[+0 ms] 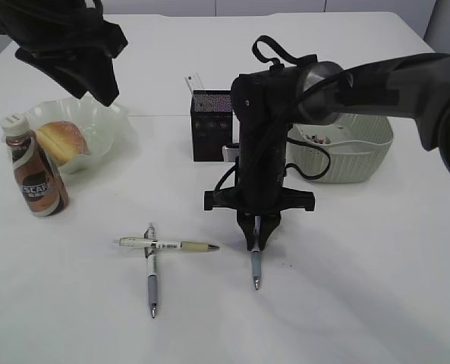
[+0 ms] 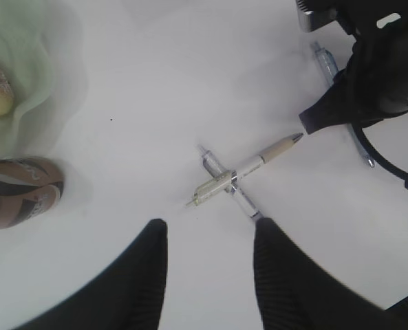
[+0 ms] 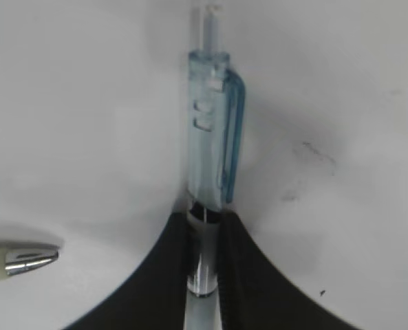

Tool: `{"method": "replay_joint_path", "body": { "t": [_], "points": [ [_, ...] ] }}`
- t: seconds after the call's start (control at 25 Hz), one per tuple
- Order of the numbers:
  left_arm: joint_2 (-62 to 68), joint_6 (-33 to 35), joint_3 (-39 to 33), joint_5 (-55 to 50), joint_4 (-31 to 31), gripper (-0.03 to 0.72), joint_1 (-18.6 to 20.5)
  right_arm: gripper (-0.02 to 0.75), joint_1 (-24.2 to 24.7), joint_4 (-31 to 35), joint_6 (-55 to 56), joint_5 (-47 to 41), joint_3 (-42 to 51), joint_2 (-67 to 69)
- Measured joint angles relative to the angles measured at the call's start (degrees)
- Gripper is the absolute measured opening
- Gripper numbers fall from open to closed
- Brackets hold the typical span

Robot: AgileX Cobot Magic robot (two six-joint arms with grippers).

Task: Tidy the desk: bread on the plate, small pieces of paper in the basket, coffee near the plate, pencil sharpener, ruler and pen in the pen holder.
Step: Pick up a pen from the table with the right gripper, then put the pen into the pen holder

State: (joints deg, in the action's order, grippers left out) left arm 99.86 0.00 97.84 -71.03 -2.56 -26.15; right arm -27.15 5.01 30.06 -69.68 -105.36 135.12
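Exterior view: bread roll (image 1: 61, 139) plated; my right gripper (image 1: 256, 241) pinches one clear blue pen (image 1: 256, 267) (left gripper (image 2: 210, 240) half-open, empty); crossed pens (image 1: 158, 250) remain, basket (image 1: 346, 159) contents unclear.

White table (image 1: 376, 303). At left, coffee bottle (image 1: 33, 168) upright just beside ruffled plate (image 1: 107, 121); black pen holder (image 1: 211, 125) at centre back, green basket (image 1: 354, 155) to its right. In front, two pens crossed, beige-grip pen (image 1: 168, 245) lying over grey-grip pen (image 1: 152, 269); third, blue pen (image 1: 256, 267) held in my right gripper to their right.
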Motion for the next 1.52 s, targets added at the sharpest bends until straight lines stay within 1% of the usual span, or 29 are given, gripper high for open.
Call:
{"method": "replay_joint_path", "body": {
  "t": [0.28, 0.56, 0.84, 0.96, 1.16, 1.32, 1.36, 1.52],
  "points": [
    [0.0, 0.0, 0.0, 0.0, -0.1, 0.307, 0.0, 0.061, 0.0, -0.4, -11.2, -0.1, -4.6, 0.9],
    [0.0, 0.0, 0.0, 0.0, -0.1, 0.307, 0.0, 0.060, 0.0, -0.7, -17.8, 0.1, -4.9, -2.3],
    [0.0, 0.0, 0.0, 0.0, -0.1, 0.307, 0.0, 0.060, 0.0, -1.7, -21.9, 5.2, -5.0, -6.7],
    [0.0, 0.0, 0.0, 0.0, -0.1, 0.307, 0.0, 0.060, 0.0, -2.0, -23.4, 8.8, -4.0, -8.9],
    [0.0, 0.0, 0.0, 0.0, 0.8, 0.307, 0.0, 0.060, 0.0, -2.3, -25.2, 17.0, 1.7, -13.8],
    [0.0, 0.0, 0.0, 0.0, 2.0, 0.307, 0.0, 0.060, 0.0, -3.3, -25.6, 25.3, 10.1, -19.2],
    [0.0, 0.0, 0.0, 0.0, 2.1, 0.307, 0.0, 0.060, 0.0, -3.7, -25.6, 27.7, 12.4, -20.5],
    [0.0, 0.0, 0.0, 0.4, 2.6, 0.307, 0.0, 0.060, 0.0, -4.3, -25.6, 42.2, 24.5, -27.5]
  ]
}}
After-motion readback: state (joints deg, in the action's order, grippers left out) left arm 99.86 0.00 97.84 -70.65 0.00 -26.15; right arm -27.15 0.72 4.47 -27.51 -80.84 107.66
